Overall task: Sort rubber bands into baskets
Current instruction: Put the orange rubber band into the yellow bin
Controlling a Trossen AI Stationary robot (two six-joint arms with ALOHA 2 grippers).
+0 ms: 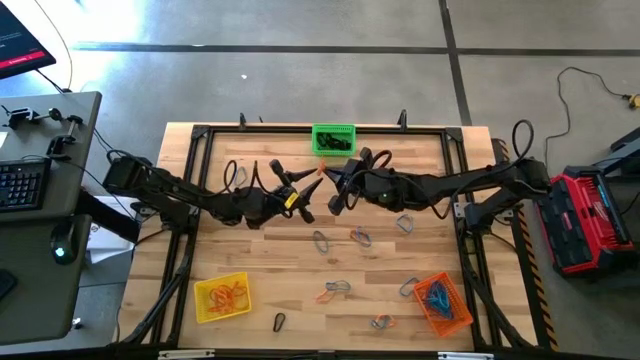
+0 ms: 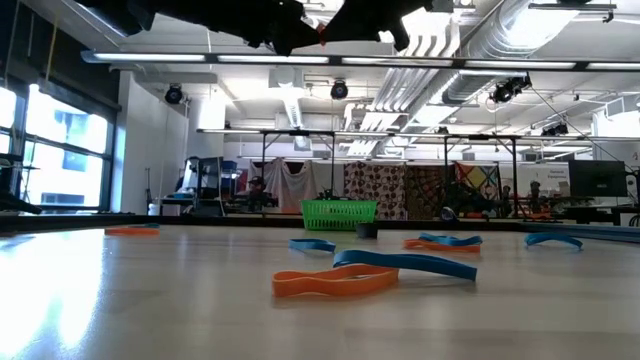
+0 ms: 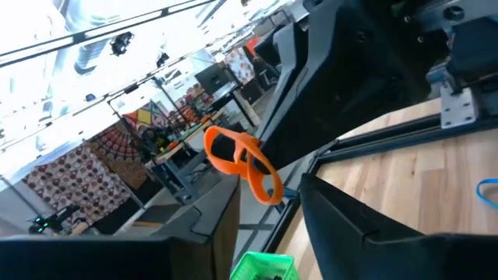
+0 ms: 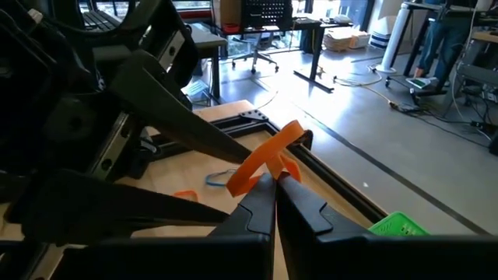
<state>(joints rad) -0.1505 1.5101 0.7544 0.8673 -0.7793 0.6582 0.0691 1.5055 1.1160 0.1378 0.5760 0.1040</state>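
An orange rubber band is held high above the table's middle by my right gripper, which is shut on it. My left gripper faces it from the table's left, open, with one finger on either side of the band; I see no touch. In the high view the two grippers meet at mid-table, the left one and the right one. The green basket stands at the far edge, the yellow basket near left and the orange basket near right. Each basket holds bands. My right gripper pinches the orange band between its two fingers at the band's near end. The fingers lie about level and point toward the table's left. The band is lifted clear of the table, and its twisted loop sticks out past the fingertips into the gap of the left gripper.
Several loose bands lie on the near half of the table, among them a grey one, an orange and blue one and an orange one. A dark frame runs round the tabletop. A desk with a keyboard stands left of the table.
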